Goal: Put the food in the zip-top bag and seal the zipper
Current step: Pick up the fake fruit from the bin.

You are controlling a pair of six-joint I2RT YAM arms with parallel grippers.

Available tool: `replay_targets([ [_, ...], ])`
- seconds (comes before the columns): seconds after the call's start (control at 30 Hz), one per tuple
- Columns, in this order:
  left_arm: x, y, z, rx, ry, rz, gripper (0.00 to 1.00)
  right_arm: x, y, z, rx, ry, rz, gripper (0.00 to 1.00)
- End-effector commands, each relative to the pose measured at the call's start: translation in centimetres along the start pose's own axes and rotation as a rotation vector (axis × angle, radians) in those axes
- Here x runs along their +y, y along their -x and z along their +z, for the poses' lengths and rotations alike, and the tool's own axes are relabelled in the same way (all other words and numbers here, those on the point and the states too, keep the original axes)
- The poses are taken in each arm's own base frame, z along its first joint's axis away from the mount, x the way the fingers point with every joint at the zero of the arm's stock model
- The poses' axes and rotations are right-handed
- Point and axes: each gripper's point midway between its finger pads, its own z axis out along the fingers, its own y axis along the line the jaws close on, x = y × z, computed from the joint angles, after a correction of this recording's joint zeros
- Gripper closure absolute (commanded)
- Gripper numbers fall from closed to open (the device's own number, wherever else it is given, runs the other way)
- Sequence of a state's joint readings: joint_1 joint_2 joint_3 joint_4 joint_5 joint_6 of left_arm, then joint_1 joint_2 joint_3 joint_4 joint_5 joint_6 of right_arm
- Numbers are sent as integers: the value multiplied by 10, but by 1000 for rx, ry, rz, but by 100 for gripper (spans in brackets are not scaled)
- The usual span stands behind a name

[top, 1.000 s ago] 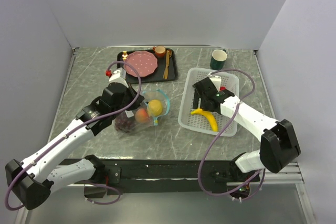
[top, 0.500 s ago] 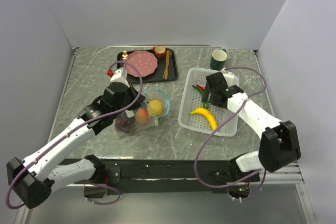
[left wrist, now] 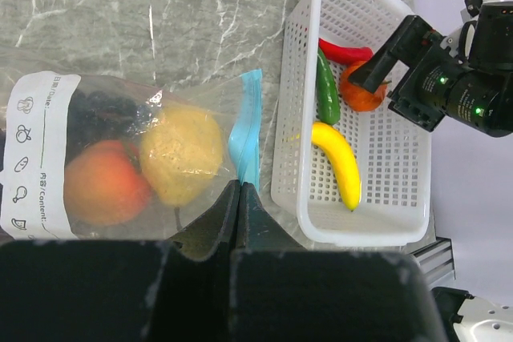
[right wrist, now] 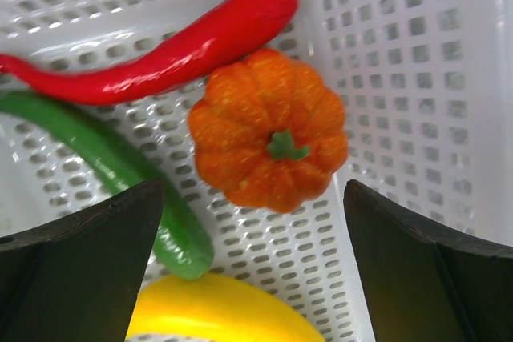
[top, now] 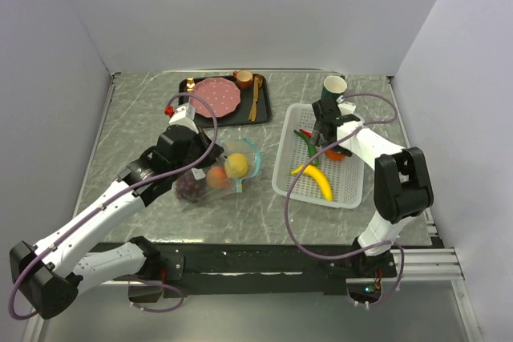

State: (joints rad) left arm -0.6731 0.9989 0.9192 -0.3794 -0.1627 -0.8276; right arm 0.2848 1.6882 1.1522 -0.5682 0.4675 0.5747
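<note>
One grey marbled table is seen filling the top view, with both arms extended in from the bottom edge. A white mesh basket is set right of centre. A black tray is placed at upper centre, carrying a pink plate and gold cutlery. A green cup is stood upright just above the basket's top edge.

The zip-top bag is laid at centre of the top view, left of the basket, with its mouth turned toward the basket. Three pieces are held inside it: orange round fruit, lemon, and dark grapes behind them, partly hidden.

The left gripper is closed tight, and the bag's mouth edge is pinched at its tips, right where the teal zipper ends. The mouth is seen gaping in the top view.

The right gripper is spread wide and pointed down into the basket's upper part, with nothing gripped. An orange pumpkin is framed between the fingers, untouched. A red chili is laid right against its upper side. A green pepper is seen at left of the wrist view and a banana at bottom.
</note>
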Motion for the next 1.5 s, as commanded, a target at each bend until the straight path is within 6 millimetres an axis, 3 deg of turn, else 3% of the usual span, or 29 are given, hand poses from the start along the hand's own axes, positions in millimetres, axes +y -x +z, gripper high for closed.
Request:
replay_targets([
  [0.0,-6,12,-7,-45,-25,4,99,-4,34,-2,-97,-25,58,0],
  [0.27,-7,10,-7,-41,-29,-1,99,-8,28,19,-55,-45,36,0],
  [0.53,-5,13,-9,-44,-15,5,99,1,15,32,-9,7,23,0],
  [0.87,-3,9,-6,-36,-8,6,99,4,8,24,-16,78,29,24],
  [1.17,-4,11,-5,-42,-8,13,99,2,2,-1,-34,170,69,28],
  [1.47,-6,10,-3,-38,-17,8,99,7,16,-50,-89,329,125,28],
])
